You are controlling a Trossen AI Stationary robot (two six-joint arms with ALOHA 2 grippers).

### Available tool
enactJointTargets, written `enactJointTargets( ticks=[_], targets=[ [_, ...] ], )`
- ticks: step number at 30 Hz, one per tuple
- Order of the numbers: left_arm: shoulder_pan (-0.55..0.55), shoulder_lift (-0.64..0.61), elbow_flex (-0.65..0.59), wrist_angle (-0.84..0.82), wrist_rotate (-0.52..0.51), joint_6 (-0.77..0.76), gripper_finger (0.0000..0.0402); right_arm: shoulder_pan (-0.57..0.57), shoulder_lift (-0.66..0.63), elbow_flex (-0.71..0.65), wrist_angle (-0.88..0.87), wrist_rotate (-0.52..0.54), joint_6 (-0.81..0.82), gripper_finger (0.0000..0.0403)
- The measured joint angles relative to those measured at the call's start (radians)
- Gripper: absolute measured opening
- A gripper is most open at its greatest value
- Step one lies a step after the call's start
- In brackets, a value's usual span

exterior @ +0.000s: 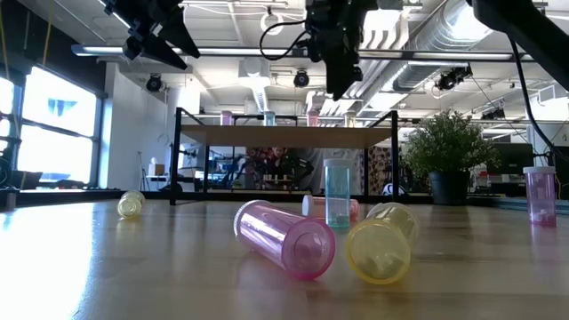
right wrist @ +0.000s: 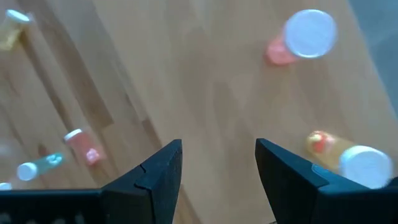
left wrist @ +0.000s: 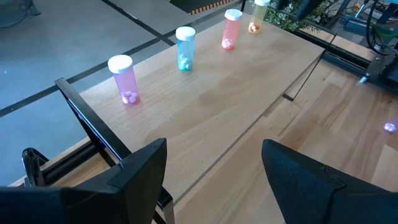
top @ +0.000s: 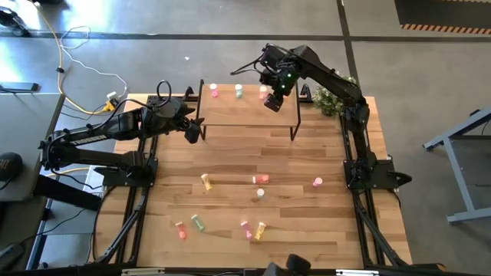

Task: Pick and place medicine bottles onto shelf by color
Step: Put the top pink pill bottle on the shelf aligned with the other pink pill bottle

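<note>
From above, the shelf (top: pixel 245 115) carries upright bottles (top: pixel 214 91) along its back edge; others lie scattered on the plank worktop (top: pixel 307 222). The right gripper (top: pixel 273 101) hovers above the shelf, jaws half open and empty. Level view: window-lit workshop. The left gripper (left wrist: pixel 214 171), partly open and empty, faces the shelf.

Light was bright and even from overhead, with daylight also entering through a window (exterior: pixel 53 133) at the side of the low view. Ceiling lamps (exterior: pixel 391 27) glared white there. The tabletop (exterior: pixel 107 267) carried a soft sheen, and the 2 nearest bottles, pink (exterior: pixel 284 238) and yellow (exterior: pixel 382 244), looked slightly soft. The right wrist view was blurred throughout. The left wrist view was sharp, its fingers (left wrist: pixel 140 171) dark and shadowed.
</note>
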Motion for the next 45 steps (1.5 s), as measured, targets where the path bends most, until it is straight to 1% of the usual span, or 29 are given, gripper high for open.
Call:
enactJointTargets(
  ticks=[5,8,10,13,18,21,25,30,32,40,45],
  targets=[
    [0.0,0.0,0.0,0.0,0.0,0.0,0.0255,0.055,-0.059,-0.035,0.002,0.002,0.038,0.0195],
    [0.0,0.0,0.0,0.001,0.0,0.0,0.0255,0.093,-0.114,-0.108,0.004,0.052,0.065,0.0195],
    [0.0,0.0,0.0,0.001,0.0,0.0,0.0255,0.117,-0.166,-0.192,0.02,0.078,0.09,0.0195],
    [0.0,0.0,0.0,0.001,0.0,0.0,0.0255,0.148,-0.267,-0.367,0.093,0.085,0.158,0.0195],
    [0.0,0.0,0.0,0.002,0.006,0.0,0.0255,0.201,-0.461,-0.646,0.23,0.087,0.356,0.0195],
    [0.0,0.0,0.0,0.001,0.022,0.0,0.0255,0.247,-0.563,-0.763,0.272,0.12,0.493,0.0195],
    [0.0,0.0,0.0,0.001,0.022,0.001,0.0255,0.332,-0.687,-0.885,0.311,0.21,0.667,0.0195],
    [0.0,0.0,0.0,0.001,0.023,0.001,0.0255,0.448,-0.807,-1.005,0.328,0.316,0.883,0.0195],
    [0.0,0.0,0.0,0.001,0.023,0.0,0.0255,0.488,-0.843,-1.043,0.327,0.343,0.964,0.0195],
    [0.0,0.0,0.0,0.001,0.042,0.001,0.0255,0.623,-0.934,-1.155,0.324,0.35,1.228,0.0195],
    [-0.001,0.0,0.0,0.001,0.059,0.001,0.0255,0.695,-0.942,-1.192,0.316,0.35,1.326,0.0195]
  ],
)
